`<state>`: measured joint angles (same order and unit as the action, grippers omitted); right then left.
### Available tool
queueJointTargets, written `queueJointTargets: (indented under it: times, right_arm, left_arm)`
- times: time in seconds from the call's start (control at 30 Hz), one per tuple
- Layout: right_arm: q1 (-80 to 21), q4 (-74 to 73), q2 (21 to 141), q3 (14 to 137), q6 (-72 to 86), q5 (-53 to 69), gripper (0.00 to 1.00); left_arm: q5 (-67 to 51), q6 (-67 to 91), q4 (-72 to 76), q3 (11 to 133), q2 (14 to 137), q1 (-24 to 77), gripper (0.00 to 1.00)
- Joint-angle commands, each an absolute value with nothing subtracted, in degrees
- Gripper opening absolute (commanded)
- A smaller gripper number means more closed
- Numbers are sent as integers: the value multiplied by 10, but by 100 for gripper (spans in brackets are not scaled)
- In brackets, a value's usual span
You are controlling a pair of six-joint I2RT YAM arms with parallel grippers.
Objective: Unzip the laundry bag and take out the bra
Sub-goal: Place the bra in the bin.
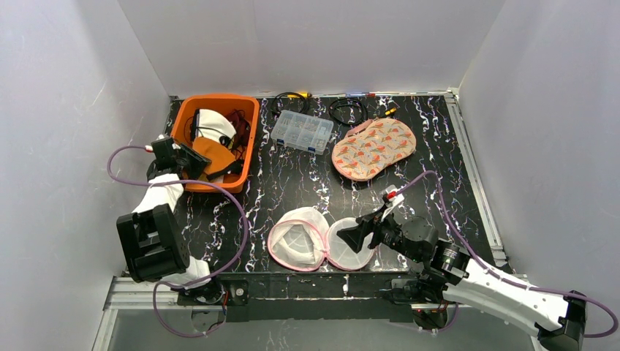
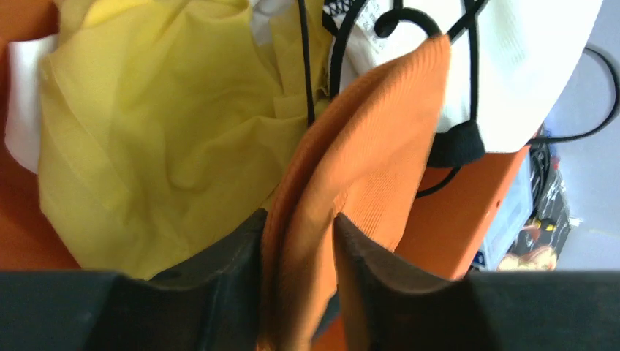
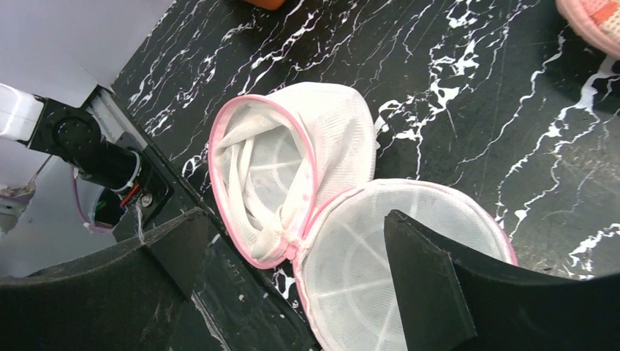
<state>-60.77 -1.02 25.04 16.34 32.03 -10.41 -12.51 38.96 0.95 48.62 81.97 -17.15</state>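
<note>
One orange bra sits between fingers of the left claw

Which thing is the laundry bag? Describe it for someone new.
On the black marbled table, look at the middle of its near edge. The laundry bag lies there unzipped into two round white mesh halves trimmed in pink, unlike the flat red-patterned pouch farther back.

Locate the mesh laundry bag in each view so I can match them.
Top external: mesh laundry bag lies open at near centre edge.
Left wrist: not in it.
Right wrist: centre of picture.
Shared landmark: patterned quilted pad, beyond it from above, upper right corner on right wrist.
</note>
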Motion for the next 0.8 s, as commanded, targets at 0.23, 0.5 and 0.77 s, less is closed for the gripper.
queueJointTargets:
  times: [0.23, 0.5, 0.77]
  right_arm:
    - [-609, -54, 226, 220, 275, -137, 98]
    - [-608, -69, 229, 240, 264, -138, 98]
    - [-609, -43, 252, 233, 282, -109, 97]
  left_arm:
    - [-86, 377, -139, 537, 745, -173, 73]
    - [-38, 386, -252, 579, 626, -172, 77]
    - [-107, 397, -193, 563, 654, -145, 28]
